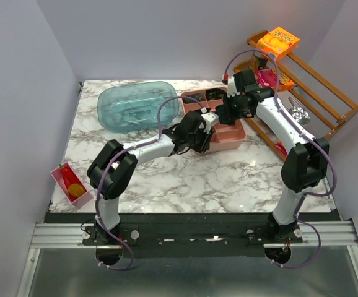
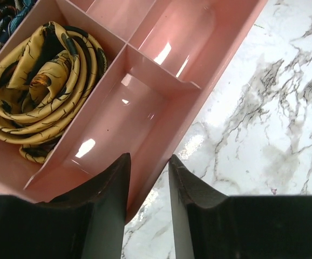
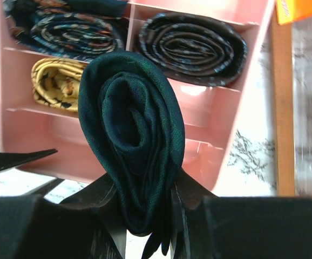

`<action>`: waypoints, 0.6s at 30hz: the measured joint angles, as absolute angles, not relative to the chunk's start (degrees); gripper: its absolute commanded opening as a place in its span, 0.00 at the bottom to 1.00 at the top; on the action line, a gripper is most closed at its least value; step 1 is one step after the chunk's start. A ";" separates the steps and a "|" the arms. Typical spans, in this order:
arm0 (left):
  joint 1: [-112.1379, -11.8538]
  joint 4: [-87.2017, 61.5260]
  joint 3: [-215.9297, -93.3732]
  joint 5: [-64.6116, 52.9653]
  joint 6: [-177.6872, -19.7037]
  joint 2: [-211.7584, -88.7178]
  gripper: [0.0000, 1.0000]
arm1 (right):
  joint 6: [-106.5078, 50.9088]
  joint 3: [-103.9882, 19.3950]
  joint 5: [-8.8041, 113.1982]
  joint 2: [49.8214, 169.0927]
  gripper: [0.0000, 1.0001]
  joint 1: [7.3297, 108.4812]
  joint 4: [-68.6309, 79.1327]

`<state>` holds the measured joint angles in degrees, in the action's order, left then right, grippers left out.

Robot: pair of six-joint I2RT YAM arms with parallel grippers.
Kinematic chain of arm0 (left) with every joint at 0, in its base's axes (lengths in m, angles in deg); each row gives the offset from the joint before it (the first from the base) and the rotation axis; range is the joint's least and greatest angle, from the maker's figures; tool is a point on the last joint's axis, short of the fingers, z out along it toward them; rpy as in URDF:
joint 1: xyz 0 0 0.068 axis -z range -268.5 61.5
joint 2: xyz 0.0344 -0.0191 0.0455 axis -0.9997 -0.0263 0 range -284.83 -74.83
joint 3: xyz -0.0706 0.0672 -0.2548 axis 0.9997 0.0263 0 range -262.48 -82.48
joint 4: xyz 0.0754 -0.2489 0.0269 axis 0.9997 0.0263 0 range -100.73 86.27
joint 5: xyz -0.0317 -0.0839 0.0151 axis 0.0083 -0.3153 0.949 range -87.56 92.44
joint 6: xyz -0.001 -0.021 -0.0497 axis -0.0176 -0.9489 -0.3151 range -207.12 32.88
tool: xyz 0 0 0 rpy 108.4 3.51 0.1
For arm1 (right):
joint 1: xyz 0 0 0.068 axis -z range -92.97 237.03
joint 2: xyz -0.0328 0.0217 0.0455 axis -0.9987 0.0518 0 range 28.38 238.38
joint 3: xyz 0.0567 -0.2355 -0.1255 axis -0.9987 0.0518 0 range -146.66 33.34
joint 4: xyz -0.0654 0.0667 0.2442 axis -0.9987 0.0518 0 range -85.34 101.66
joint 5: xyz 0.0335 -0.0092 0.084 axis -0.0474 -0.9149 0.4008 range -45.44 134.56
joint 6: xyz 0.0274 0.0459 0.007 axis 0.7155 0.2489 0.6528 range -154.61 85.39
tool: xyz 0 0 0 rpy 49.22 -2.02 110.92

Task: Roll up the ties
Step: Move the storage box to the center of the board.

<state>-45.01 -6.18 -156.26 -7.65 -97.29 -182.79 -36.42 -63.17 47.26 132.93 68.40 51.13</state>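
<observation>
A pink divided tray [image 1: 231, 141] stands at the back middle of the table. My right gripper [image 3: 145, 216] is shut on a coiled dark green tie [image 3: 131, 140] and holds it above the tray [image 3: 242, 108]. Coiled ties lie in the tray's compartments: a gold-patterned one [image 3: 53, 86], a black striped one [image 3: 191, 48] and a blue-patterned one [image 3: 69, 32]. My left gripper [image 2: 149, 178] straddles the tray's near wall [image 2: 161, 140], one finger inside and one outside, jaws close on it. The gold tie [image 2: 37, 91] lies in the compartment beside an empty one.
A clear blue tub [image 1: 139, 105] lies upside down left of the tray. A wooden rack [image 1: 318, 93] with an orange box [image 1: 278, 42] stands at the back right. A small pink bin [image 1: 72, 182] sits at the left edge.
</observation>
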 measured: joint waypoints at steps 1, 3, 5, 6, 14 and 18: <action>-45.05 -6.55 -155.80 -7.82 -96.70 -182.44 0.35 | -37.09 -63.17 48.17 132.93 0.01 68.40 51.07; -45.08 -6.70 -154.91 -8.44 -95.94 -181.77 0.31 | -38.32 -63.17 49.92 132.93 0.01 68.40 50.98; -45.08 -6.70 -153.92 -8.92 -95.28 -180.94 0.31 | -39.56 -63.17 51.45 132.93 0.01 68.40 50.83; -45.01 -6.57 -153.40 -9.00 -95.02 -180.46 0.31 | -40.35 -63.13 52.11 132.93 0.01 68.40 50.65; -44.88 -6.55 -148.00 -8.70 -93.97 -175.95 0.28 | -48.44 -54.10 56.76 126.18 0.01 68.38 44.66; -44.88 -6.90 -143.30 -8.76 -93.01 -171.80 0.28 | -51.61 -51.15 57.29 122.96 0.01 68.38 42.06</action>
<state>-44.88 -6.90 -143.30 -8.76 -93.01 -171.80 -51.61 -51.15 57.29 122.96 68.38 42.06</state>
